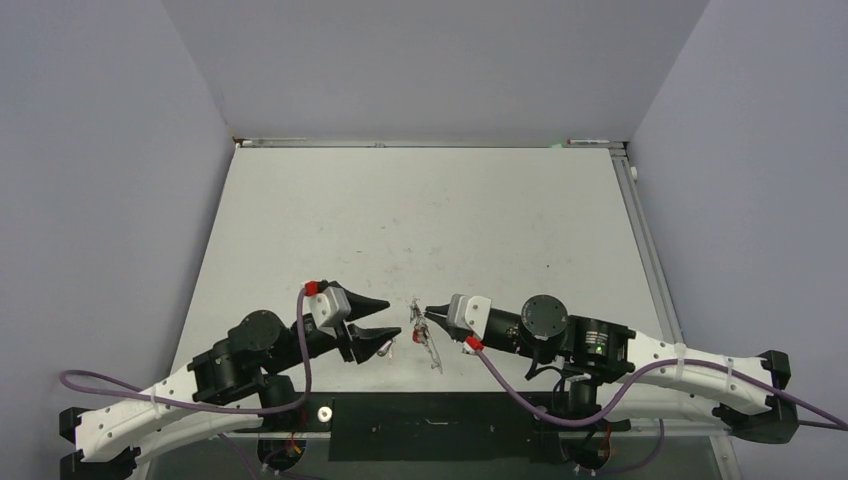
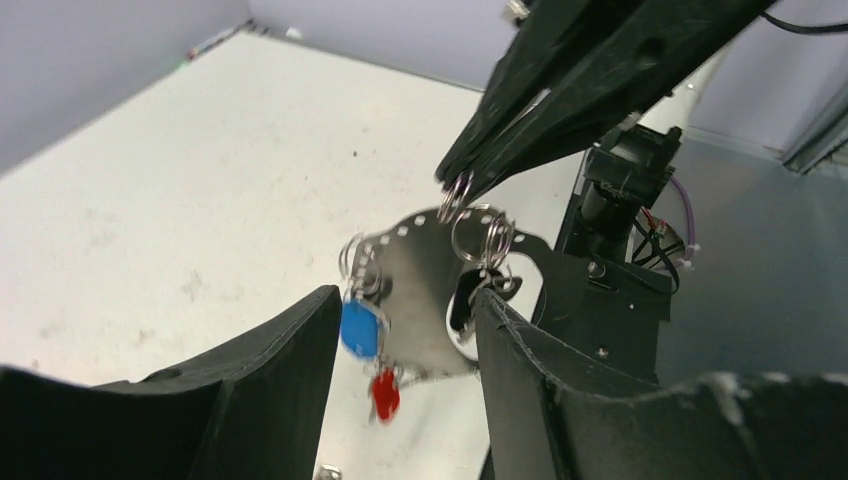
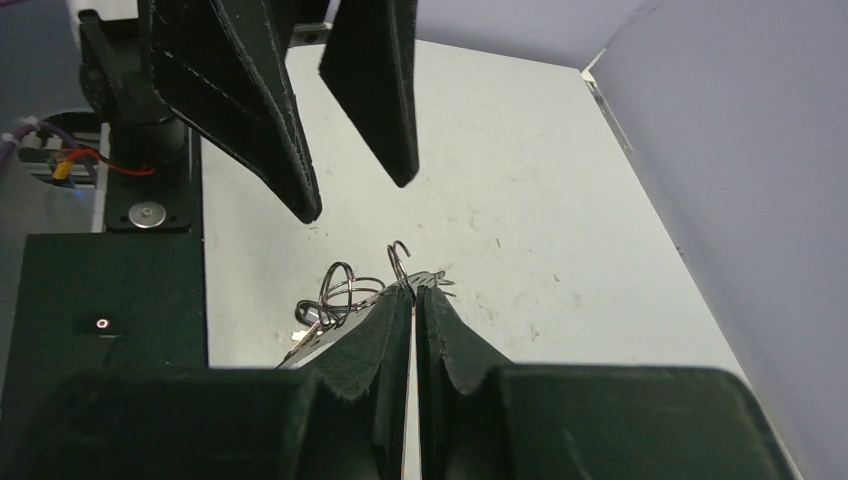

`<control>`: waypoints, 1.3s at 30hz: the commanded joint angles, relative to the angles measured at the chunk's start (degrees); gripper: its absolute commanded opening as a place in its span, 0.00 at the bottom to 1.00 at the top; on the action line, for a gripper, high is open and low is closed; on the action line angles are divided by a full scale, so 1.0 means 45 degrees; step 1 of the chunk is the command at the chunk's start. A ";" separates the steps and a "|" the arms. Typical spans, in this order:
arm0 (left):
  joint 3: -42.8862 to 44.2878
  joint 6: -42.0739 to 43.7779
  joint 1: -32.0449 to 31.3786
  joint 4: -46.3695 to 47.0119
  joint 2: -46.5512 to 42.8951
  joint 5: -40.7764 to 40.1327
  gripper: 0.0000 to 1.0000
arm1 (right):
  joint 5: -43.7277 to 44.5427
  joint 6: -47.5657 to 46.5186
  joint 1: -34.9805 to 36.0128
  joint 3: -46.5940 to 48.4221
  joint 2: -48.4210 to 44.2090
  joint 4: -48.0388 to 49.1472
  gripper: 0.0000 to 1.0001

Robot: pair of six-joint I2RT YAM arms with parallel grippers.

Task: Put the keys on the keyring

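The right end effector is pinched fully shut, its tapered black fingertips meeting on a thin wire loop at the upper rim of the keyring, which hangs from that grip between the two arms. From the left wrist the keyring reads as polished silvery metal with a curved edge and a row of small holes, and several fine split rings are threaded along the rim. A glossy blue tag and a smaller red tag dangle from its lower left. The keys, a tiny dark loop with silvery bits, lie on the table to the left of the keyring, too small to make out further. The left end effector stands about half open and holds nothing. Its broad matte black fingers point at the keyring from the left, stopping short of it. The bunch hangs near the front edge of the pale, scuffed table, just beyond the dark base plate. Bare surface stretches away toward the back wall and both side edges.
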 commanded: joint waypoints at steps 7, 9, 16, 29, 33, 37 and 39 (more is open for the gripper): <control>0.0058 -0.6086 -0.0052 -0.4087 -0.0218 -0.5818 0.58 | 0.2238 0.1356 0.0080 -0.1172 -0.2363 0.1240 0.05; -0.0083 -0.6801 -0.0042 -0.4446 -0.0091 -0.6176 0.60 | 0.2557 0.1560 0.0077 -0.1253 -0.2592 0.1108 0.05; 0.0776 -0.9205 0.0253 -0.5605 0.2034 -0.6049 0.60 | 0.3340 0.2123 0.0081 -0.1126 -0.2200 0.0145 0.05; -0.1558 -0.6834 0.1660 -0.2082 0.3564 -0.4437 0.43 | 0.3827 0.2789 0.0077 -0.1154 -0.2726 -0.0292 0.05; -0.2302 -0.6702 0.2713 -0.0850 0.4259 -0.3147 0.43 | 0.3825 0.3060 0.0077 -0.1025 -0.3059 -0.0571 0.05; -0.2990 -0.6375 0.3188 0.0504 0.5001 -0.2657 0.43 | 0.3734 0.3255 0.0080 -0.0937 -0.3329 -0.0743 0.05; -0.3366 -0.6128 0.3238 0.1456 0.5395 -0.2460 0.43 | 0.3790 0.3347 0.0083 -0.0898 -0.3416 -0.0835 0.05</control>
